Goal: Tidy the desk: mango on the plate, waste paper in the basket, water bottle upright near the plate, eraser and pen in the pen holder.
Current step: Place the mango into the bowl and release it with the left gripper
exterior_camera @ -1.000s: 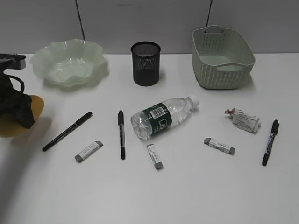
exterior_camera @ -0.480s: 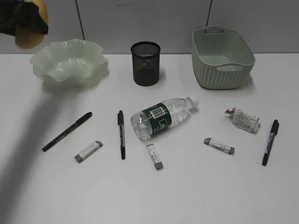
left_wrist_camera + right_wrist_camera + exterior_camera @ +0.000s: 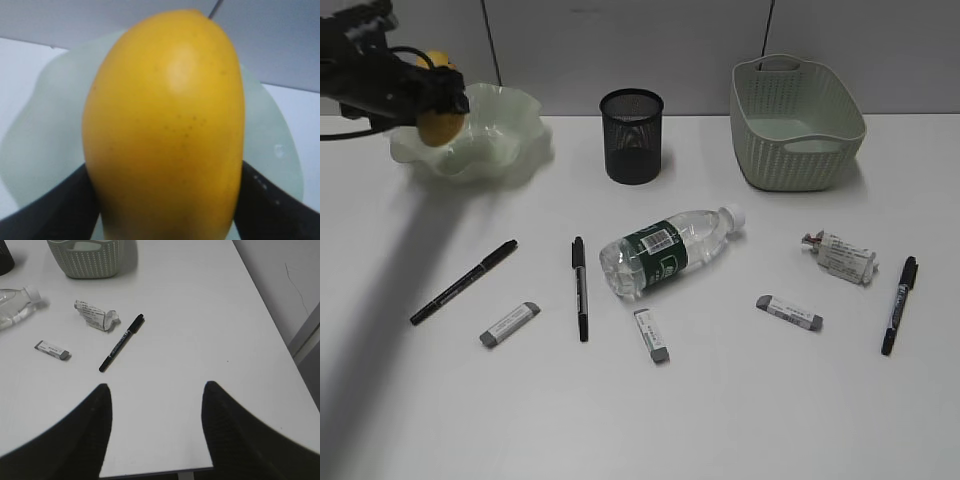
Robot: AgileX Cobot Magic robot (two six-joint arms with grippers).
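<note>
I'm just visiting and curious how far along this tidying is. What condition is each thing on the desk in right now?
mango: held by the left gripper, above the plate
right gripper: open, holding nothing
water bottle: lying on its side, cap on
waste paper: crumpled, on the desk
basket: looks empty
pen holder: upright
three pens and three erasers: lying loose on the desk

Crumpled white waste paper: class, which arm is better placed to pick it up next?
Right. Its open tool hovers empty near the crumpled white waste paper; the left tool holds the yellow-orange mango over the wavy green plate.
</note>
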